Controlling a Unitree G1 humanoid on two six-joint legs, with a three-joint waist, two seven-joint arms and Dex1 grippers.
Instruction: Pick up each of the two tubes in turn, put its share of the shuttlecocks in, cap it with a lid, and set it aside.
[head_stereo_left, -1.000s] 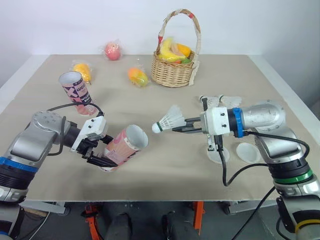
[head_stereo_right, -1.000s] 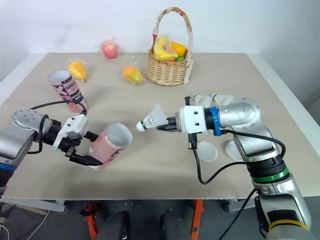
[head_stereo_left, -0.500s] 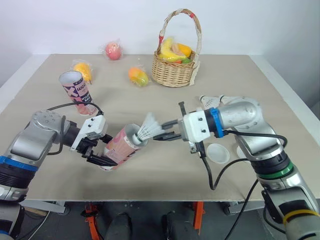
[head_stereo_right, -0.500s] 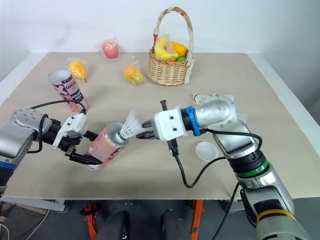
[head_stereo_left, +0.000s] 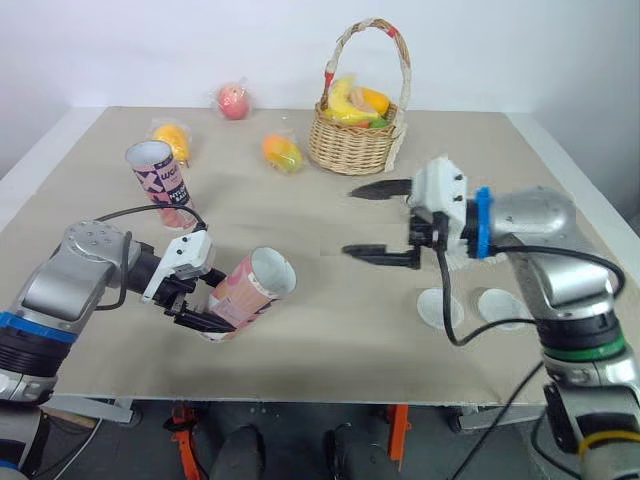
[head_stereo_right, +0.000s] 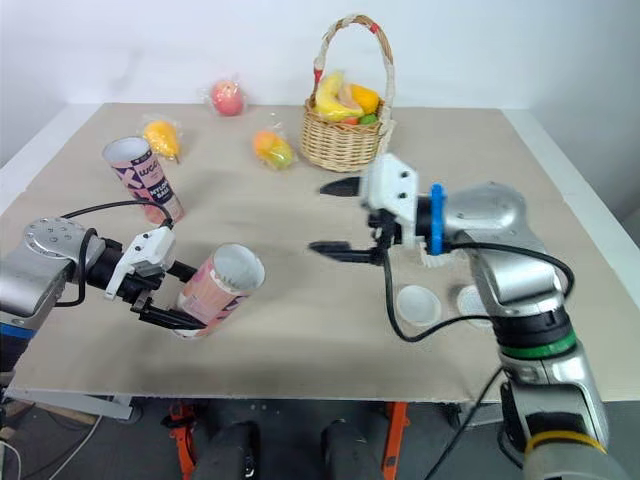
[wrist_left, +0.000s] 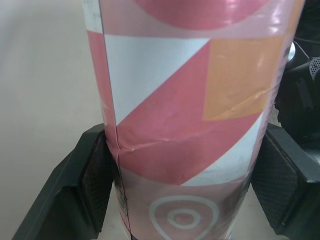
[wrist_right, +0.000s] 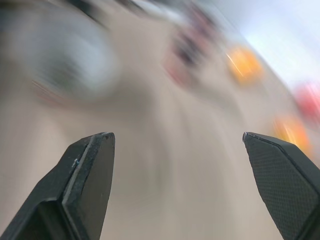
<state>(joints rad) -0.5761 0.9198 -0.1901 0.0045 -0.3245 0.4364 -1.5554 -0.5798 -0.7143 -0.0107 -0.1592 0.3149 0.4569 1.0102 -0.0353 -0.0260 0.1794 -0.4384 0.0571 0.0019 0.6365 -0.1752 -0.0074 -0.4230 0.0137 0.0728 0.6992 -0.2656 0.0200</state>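
My left gripper (head_stereo_left: 200, 308) is shut on the lower end of a pink patterned tube (head_stereo_left: 245, 293), held tilted above the table with its open mouth toward the right. Its pads (wrist_left: 92, 175) press both sides of the tube (wrist_left: 190, 100). To the right of that mouth, a hand's width away, my right gripper (head_stereo_left: 368, 220) hovers open with nothing between its fingers (wrist_right: 92, 170). A second pink tube (head_stereo_left: 160, 183) stands upright at the back left. Two white lids (head_stereo_left: 440, 307) (head_stereo_left: 497, 303) lie on the table below my right arm. No shuttlecock shows at the tube's mouth.
A wicker basket (head_stereo_left: 350, 150) of fruit stands at the back centre. Wrapped fruits lie at the back left: a red one (head_stereo_left: 233, 101), a yellow one (head_stereo_left: 170, 140) and an orange one (head_stereo_left: 282, 152). The table's front edge (head_stereo_left: 300, 395) runs just below the held tube.
My right gripper carried the shuttlecock into the held tube's mouth, opened, and drew back to the right with nothing in it. The left gripper and its tube stayed put.
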